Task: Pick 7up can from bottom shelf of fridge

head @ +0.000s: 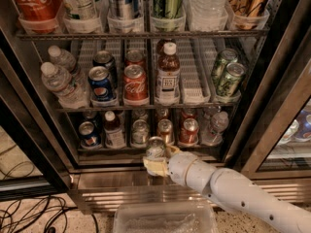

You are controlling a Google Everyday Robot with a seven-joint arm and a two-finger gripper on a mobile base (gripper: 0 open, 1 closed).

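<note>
The fridge (272, 106) stands open in the camera view. My gripper (156, 163), on a white arm coming from the lower right, is shut on the 7up can (155, 148). The can is pale and silvery with a silver top, and it is upright. It is held just in front of the front edge of the bottom shelf (112, 150), above the steel base panel (116, 181). The gripper's pale fingers (151, 167) wrap the can's lower half and hide its print.
On the bottom shelf stand a blue can (88, 133), a small bottle (113, 130), a silvery can (140, 131), a golden can (165, 129), a red can (188, 130) and a water bottle (216, 126). A clear plastic bin (165, 220) sits below. Cables (34, 215) lie at the lower left.
</note>
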